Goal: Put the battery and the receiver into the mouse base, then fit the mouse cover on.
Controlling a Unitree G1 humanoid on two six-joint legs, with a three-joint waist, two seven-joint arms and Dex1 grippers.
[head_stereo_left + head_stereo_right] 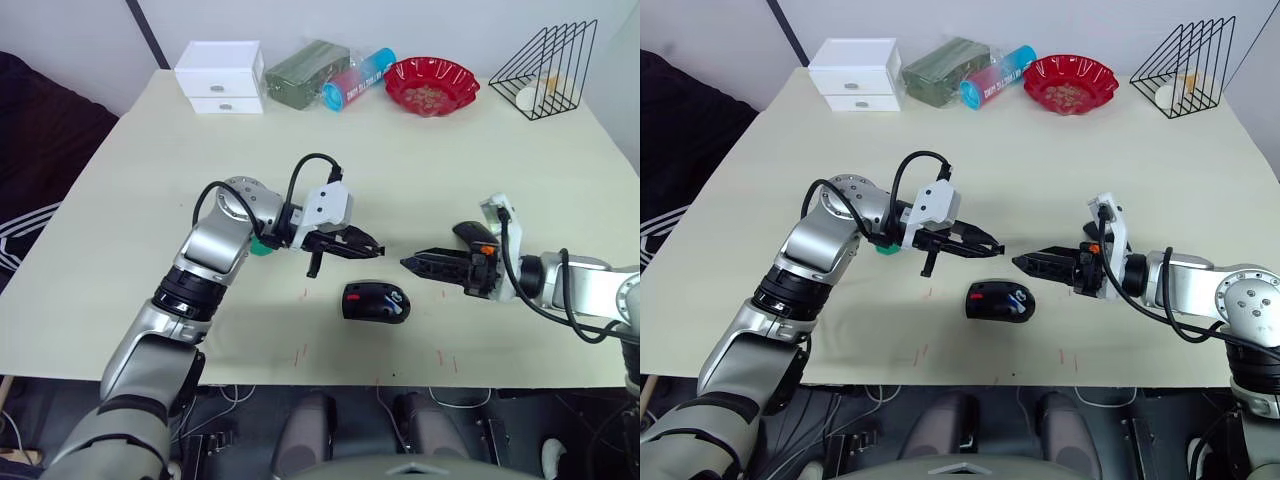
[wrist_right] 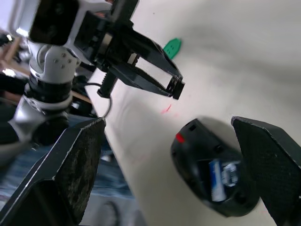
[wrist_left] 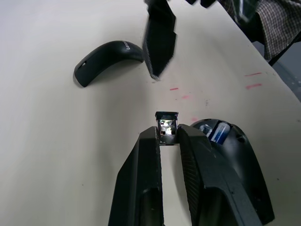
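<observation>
One part, the receiver (image 3: 167, 128), is pinched in the left gripper (image 3: 168, 135) above the mouse base (image 1: 376, 301) at lower centre; a battery seems already seated. Handing it over to the right gripper is called for. The right gripper (image 2: 169, 141) is held wide.

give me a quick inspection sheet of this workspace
surface: pale table, small red marks near front edge
job's things: black plastic mouse base open, battery inside; glossy black mouse cover lying apart; small metal receiver in left gripper
clutter: white drawer box, green pack, red bowl, wire rack along far edge
grippers: left gripper shut on receiver; right gripper open
cables: black loops on both arms
surroundings: dark fabric left of the table
</observation>
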